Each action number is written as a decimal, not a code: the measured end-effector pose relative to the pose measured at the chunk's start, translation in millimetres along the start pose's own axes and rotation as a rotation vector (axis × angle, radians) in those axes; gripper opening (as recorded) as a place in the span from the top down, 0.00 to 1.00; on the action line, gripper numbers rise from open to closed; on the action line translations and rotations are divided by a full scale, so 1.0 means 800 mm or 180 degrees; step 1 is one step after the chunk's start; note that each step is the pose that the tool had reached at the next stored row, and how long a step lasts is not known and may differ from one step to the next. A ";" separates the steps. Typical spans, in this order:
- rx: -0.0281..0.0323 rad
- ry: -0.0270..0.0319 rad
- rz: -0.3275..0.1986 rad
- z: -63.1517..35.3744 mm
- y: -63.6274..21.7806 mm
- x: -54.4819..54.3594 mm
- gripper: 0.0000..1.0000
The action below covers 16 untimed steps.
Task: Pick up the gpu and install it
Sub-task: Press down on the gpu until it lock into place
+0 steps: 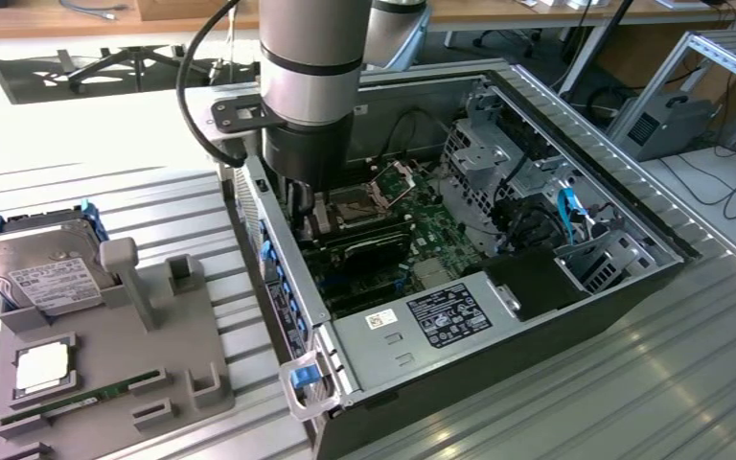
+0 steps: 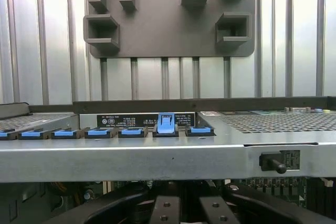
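On the table (image 1: 675, 383), a grey tray (image 1: 150, 355) by the exterior view's left edge carries a memory stick (image 1: 80, 398) and a hard drive (image 1: 42, 273). Its two upright posts stand bare. Beside it lies the open computer case (image 1: 573, 144). The gripper (image 2: 187, 211) reaches inside, jaws pressed together. The gpu (image 1: 375, 251) sits on the motherboard just under it; whether the jaws pinch it I cannot tell.
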<state>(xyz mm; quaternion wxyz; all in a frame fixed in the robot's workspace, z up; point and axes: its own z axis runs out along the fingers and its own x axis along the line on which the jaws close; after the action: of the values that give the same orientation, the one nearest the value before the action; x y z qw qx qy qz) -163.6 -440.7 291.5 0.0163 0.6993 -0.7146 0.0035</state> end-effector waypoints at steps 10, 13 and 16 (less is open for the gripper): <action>0.0000 0.0000 0.0000 0.000 0.006 0.000 0.89; 0.0000 0.0000 0.0001 0.000 0.006 0.000 0.89; 0.0000 0.0000 0.0000 0.000 0.007 0.000 0.89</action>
<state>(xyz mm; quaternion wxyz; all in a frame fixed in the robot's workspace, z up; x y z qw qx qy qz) -168.9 -440.9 291.5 0.0163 0.6993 -0.7146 0.0036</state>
